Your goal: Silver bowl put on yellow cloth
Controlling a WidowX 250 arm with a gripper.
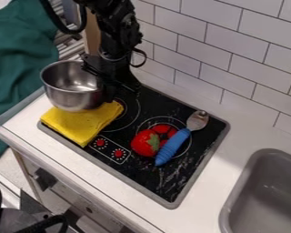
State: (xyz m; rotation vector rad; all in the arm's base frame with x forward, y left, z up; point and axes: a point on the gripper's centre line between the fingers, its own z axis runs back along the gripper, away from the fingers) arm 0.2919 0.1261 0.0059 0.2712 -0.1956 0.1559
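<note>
The black gripper hangs at the right side of the silver bowl, against its rim and covering part of it. The bowl is upright with its opening up, at the stove's back left. Its base overlaps the back part of the folded yellow cloth; whether it rests on the cloth or hangs just above it, I cannot tell. The cloth lies over the stove's left corner and control knobs' side, its back edge hidden behind the bowl.
On the black stove, a red tomato-like toy lies beside a spoon with a blue handle. A grey sink is at the lower right. A tiled wall stands behind, and green fabric hangs at the left.
</note>
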